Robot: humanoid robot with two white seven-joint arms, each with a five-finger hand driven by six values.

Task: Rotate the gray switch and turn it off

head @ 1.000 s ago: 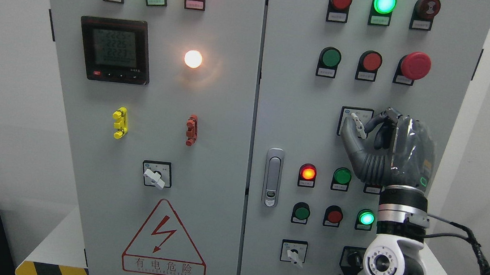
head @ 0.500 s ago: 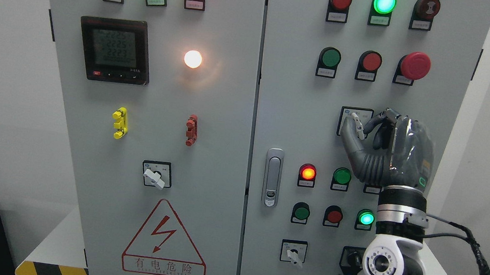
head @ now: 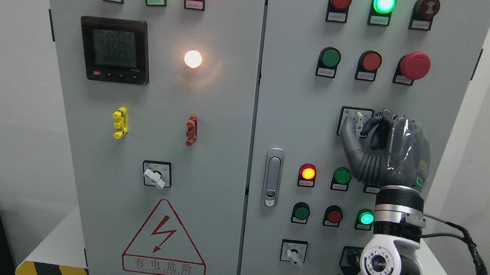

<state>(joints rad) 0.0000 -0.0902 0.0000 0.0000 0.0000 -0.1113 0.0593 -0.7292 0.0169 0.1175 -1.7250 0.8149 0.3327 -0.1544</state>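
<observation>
— What's closest to your camera right now?

— The right arm, coming up from the bottom right corner of my view. Its white wrist joint (head: 380, 263) covers part of a black knob (head: 352, 259) low on the right cabinet door (head: 291, 128).

— And the robot hand?

— The right robot hand (head: 365, 130) is raised against that door, about mid-height and toward its right edge. Thumb and curled fingers (head: 375, 118) are pinched around the gray switch (head: 358, 121), so I read it as gripping the handle. The handle stands nearly upright on its small square plate.

— What sits around it on the panel?

— Just below, a lit red lamp (head: 308, 173) beside a dark green button (head: 342, 176); lower, a lit green lamp (head: 366, 218). A metal door latch (head: 272, 177) is at the door's left edge. Above the switch is a big red mushroom button (head: 415, 65).

— The other door?

— The left cabinet door (head: 207, 152) carries a second rotary switch (head: 155, 176) above the lightning warning triangle (head: 166, 239), a digital meter (head: 115, 50), and a glowing white lamp (head: 192, 59).
</observation>
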